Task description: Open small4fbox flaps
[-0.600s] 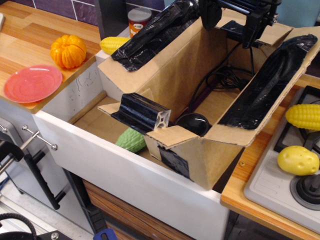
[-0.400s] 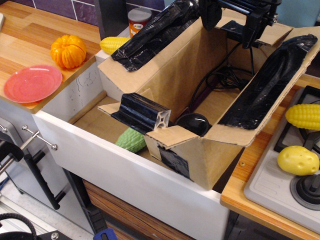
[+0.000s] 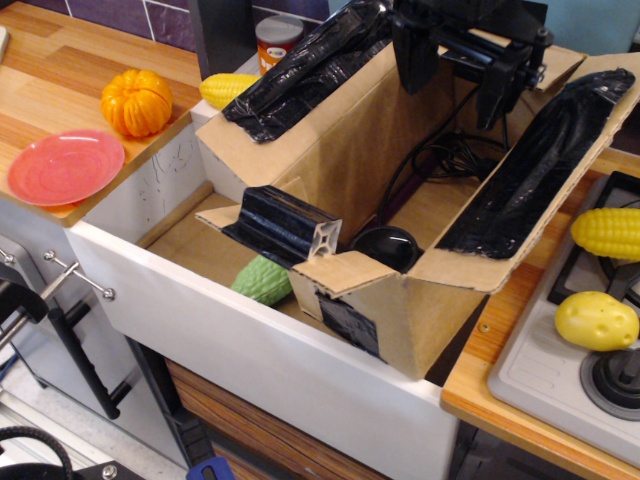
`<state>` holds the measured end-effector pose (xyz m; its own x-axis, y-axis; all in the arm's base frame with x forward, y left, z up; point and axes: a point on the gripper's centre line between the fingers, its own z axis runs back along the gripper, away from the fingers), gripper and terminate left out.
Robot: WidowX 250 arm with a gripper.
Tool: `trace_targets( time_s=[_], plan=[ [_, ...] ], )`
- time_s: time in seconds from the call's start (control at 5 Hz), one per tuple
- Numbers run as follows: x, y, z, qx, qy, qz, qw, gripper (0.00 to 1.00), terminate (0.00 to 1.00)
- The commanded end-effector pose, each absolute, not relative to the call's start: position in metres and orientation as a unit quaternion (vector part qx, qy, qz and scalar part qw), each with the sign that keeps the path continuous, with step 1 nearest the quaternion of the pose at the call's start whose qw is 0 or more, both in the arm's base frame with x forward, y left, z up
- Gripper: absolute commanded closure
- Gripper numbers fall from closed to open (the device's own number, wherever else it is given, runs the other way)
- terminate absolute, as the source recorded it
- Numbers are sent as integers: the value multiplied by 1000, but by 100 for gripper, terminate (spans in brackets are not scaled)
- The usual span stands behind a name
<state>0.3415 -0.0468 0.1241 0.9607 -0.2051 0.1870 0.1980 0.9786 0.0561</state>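
The small4fbox (image 3: 400, 300) is seated in the white sink (image 3: 250, 350) set into the bench, with all four flaps (image 3: 540, 165) folded outward. The gripper (image 3: 455, 75) is positioned above the far end of the box interior — fingers spread apart, nothing held.

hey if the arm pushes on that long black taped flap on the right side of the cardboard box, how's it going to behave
The right long flap is corrugated cardboard, so it will probably stay fairly stiff and swing at its fold rather than flop. Its glossy, crinkled tape looks slick, so the end effector might slide along it. The small4fbox sits tilted in the sink, so a hard push could shift it.
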Motion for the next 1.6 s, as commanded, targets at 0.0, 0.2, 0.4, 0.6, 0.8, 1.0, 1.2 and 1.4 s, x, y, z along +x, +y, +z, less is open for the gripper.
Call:
trace_targets(
  time_s=[0.0,0.2,0.4,0.6,0.8,1.0,1.2,1.4],
  plan=[
    [352,-39,131,3,-147,-115,982,0,0],
    [362,-38,123,-4,-161,-114,980,0,0],
    [371,-36,127,-7,-166,-111,980,0,0],
    [373,-38,126,-13,-170,-108,979,0,0],
    [376,-41,136,-24,-167,-115,979,0,0],
    [384,-37,138,-27,-183,-132,974,0,0],
    [395,-41,151,-28,-195,-139,971,0,0],
    [403,-44,156,-16,-224,-147,963,0,0]
  ],
)
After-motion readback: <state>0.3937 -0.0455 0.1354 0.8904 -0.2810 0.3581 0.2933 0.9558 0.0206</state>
